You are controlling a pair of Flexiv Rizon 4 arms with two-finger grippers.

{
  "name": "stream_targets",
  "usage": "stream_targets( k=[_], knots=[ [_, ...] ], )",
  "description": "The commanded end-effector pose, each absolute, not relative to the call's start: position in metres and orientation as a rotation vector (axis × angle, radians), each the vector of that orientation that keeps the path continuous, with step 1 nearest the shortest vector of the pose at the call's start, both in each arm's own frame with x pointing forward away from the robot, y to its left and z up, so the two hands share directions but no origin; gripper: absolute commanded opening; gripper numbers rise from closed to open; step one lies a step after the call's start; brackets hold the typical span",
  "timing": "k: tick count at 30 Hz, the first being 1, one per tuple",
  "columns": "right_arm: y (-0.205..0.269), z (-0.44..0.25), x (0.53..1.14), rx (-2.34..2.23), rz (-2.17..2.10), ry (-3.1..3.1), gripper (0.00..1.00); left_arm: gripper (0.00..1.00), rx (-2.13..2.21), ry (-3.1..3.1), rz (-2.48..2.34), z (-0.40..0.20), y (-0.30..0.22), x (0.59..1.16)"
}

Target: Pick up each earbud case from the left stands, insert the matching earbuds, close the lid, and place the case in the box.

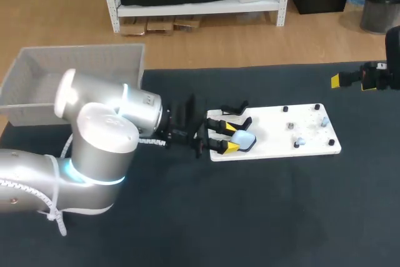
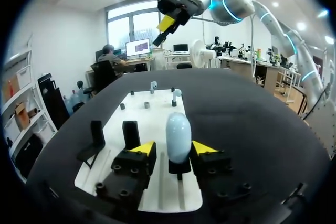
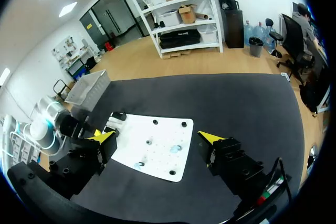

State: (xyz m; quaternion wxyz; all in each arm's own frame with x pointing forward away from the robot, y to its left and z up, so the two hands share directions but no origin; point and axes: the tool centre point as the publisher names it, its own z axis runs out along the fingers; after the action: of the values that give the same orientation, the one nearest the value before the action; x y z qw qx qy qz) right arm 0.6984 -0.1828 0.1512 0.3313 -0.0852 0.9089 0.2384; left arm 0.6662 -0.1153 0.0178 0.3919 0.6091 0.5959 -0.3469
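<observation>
Only the left wrist view shows it plainly: the earbud case (image 2: pixel 177 135), pale blue, smooth and rounded, stands upright on a small black stand (image 2: pixel 179 167) between the spread yellow tips of the left gripper (image 2: pixel 173 149), with a gap on one side. From overhead, the case sits at the near end of a flat white board (image 1: pixel 275 130) on the dark table (image 1: pixel 250 217), with the grey box (image 1: pixel 75 67) behind the arm. The right gripper (image 3: pixel 156 137) hangs wide open above the table, beyond the board.
</observation>
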Motion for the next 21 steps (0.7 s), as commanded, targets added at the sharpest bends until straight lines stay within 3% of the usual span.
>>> stream_targets(
  k=[1, 13, 21],
  knots=[
    [-0.1846, 0.1501, 0.6994, -0.229, 0.634, 2.373, 1.00, 0.39, 1.537, 1.511, -0.878, 0.0154, -0.1181, 0.6662],
    [-0.1846, 0.1501, 0.6994, -0.229, 0.634, 2.373, 1.00, 0.47, 1.514, 1.510, -0.883, 0.0171, -0.1212, 0.6659],
    [-0.1846, 0.1501, 0.6994, -0.229, 0.634, 2.373, 1.00, 0.42, 1.520, 1.507, -0.885, 0.0147, -0.1222, 0.6621]
  ],
)
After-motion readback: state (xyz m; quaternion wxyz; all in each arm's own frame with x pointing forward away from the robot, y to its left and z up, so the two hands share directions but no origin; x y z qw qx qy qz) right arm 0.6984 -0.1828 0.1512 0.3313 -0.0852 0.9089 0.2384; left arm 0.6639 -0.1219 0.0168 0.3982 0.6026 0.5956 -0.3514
